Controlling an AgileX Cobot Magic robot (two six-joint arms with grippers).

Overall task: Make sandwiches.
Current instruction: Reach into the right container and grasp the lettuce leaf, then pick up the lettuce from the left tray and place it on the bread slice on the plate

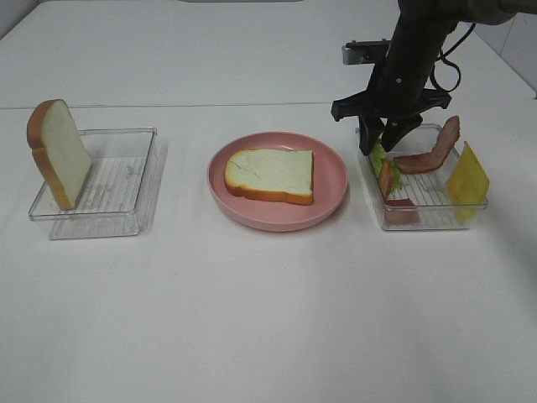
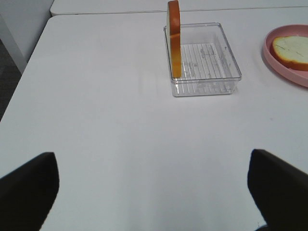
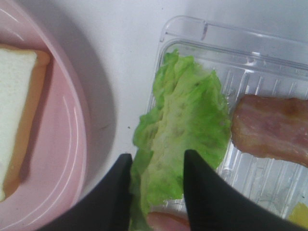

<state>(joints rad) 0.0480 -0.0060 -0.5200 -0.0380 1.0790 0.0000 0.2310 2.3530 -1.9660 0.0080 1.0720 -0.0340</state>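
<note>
No stacked sandwich is in view. One white bread slice (image 1: 268, 175) (image 3: 14, 106) lies flat on the pink plate (image 1: 277, 220). In the exterior view my right gripper (image 1: 382, 134) (image 3: 156, 192) reaches down into the right clear tray (image 1: 428, 220). Its two black fingers (image 3: 202, 192) press on either side of the green lettuce leaf (image 3: 183, 120) (image 1: 379, 159). Bacon strips (image 1: 432, 151) (image 3: 272, 132) and a yellow cheese square (image 1: 466, 180) stand in the same tray. My left gripper (image 2: 154, 192) hangs open over bare table, well short of the second bread slice (image 2: 174, 38) (image 1: 59, 151).
The second slice stands on edge against the wall of the left clear tray (image 1: 126, 218) (image 2: 207, 82). The pink plate (image 2: 284, 62) (image 3: 62, 144) sits between the two trays. White table surrounds everything.
</note>
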